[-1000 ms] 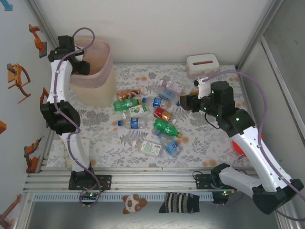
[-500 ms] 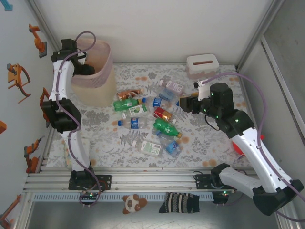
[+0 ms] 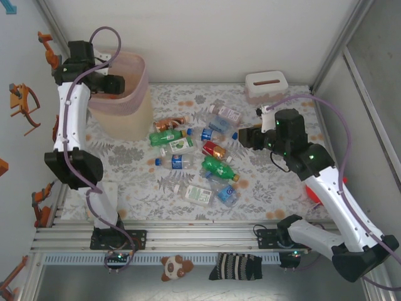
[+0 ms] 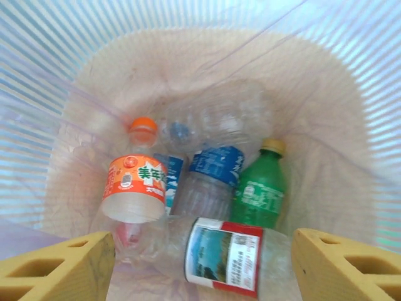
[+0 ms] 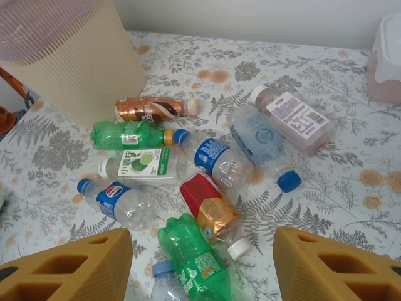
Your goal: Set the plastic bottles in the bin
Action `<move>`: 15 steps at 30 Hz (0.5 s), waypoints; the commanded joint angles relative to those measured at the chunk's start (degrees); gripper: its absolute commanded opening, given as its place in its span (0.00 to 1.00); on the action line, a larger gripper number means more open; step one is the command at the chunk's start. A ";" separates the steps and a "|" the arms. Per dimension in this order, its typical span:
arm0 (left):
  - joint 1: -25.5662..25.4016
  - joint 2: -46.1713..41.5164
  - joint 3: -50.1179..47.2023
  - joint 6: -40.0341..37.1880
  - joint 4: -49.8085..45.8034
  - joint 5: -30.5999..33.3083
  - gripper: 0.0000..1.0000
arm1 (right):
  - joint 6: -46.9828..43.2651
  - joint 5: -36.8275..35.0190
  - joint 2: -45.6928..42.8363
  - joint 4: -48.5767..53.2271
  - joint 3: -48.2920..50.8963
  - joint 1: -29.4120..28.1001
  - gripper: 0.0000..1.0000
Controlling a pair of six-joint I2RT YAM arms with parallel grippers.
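My left gripper (image 3: 116, 84) hangs open over the pale-pink bin (image 3: 139, 94); in the left wrist view it (image 4: 200, 263) is above the bin's inside (image 4: 326, 94). Nothing is between its fingers. Below lie an orange-labelled bottle (image 4: 135, 182), a blue-labelled one (image 4: 212, 170), a green one (image 4: 260, 191) and a red-and-white-labelled one (image 4: 225, 254). My right gripper (image 3: 245, 137) is open above the bottles (image 3: 207, 150) scattered on the table. Under it (image 5: 203, 263) lie a red-orange-labelled bottle (image 5: 210, 205) and a green one (image 5: 194, 257).
More bottles lie toward the bin (image 5: 81, 56): brown (image 5: 150, 110), green (image 5: 128, 133), lime-labelled (image 5: 141, 164), Pepsi (image 5: 116, 199). A small white-pink slotted box (image 3: 265, 84) stands at the back right. Orange tools (image 3: 25, 103) hang on the left wall. A red object (image 3: 313, 191) lies beside the right arm.
The left arm's wrist has risen and its gripper has edged further over the bin. The right gripper has barely shifted.
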State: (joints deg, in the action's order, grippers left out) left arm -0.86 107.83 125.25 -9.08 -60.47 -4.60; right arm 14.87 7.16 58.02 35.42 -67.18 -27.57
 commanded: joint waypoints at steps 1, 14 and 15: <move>-2.44 -4.62 -3.74 0.96 -1.14 -3.90 0.71 | 2.87 -2.40 1.39 3.06 -2.75 -0.14 0.60; -19.61 -19.29 -25.96 -7.45 0.28 -11.11 0.70 | 5.83 -6.63 4.02 6.66 -4.61 -0.19 0.59; -20.79 -20.23 -27.77 -9.57 0.73 -12.34 0.70 | 5.84 -6.63 4.05 6.64 -4.65 -0.12 0.59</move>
State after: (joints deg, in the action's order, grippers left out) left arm -18.98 89.54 101.60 -12.97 -57.76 -10.90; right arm 19.77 1.83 62.24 41.39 -70.67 -27.57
